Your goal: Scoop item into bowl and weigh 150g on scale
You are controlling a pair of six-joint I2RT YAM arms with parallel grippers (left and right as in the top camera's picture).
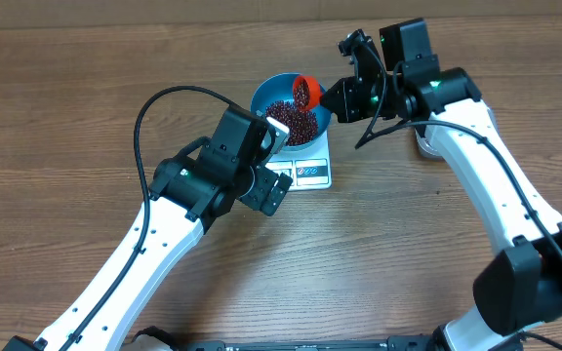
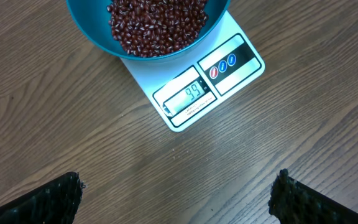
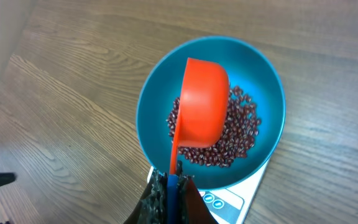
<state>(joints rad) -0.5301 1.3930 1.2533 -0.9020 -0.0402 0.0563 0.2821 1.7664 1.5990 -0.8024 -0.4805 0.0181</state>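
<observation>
Left tool (image 2: 179, 202) hangs spread wide, empty, angled down just before the scale (image 2: 229, 68). On the scale: blue bowl (image 3: 272, 87) holding red beans (image 3: 241, 134). Beyond the scale, right tool (image 3: 168, 190) clamps an orange scoop (image 3: 201, 102), tipped over the bowl.

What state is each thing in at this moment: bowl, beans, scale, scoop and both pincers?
bowl: upright on the scale, partly filled.
beans: loose heap in the bowl's bottom.
scale: switched on, display showing 99.
orange scoop: tilted sideways over the bowl, beans still in it.
left pincer: open, empty, above the table near the scale.
right pincer: shut on the orange scoop's handle.
</observation>
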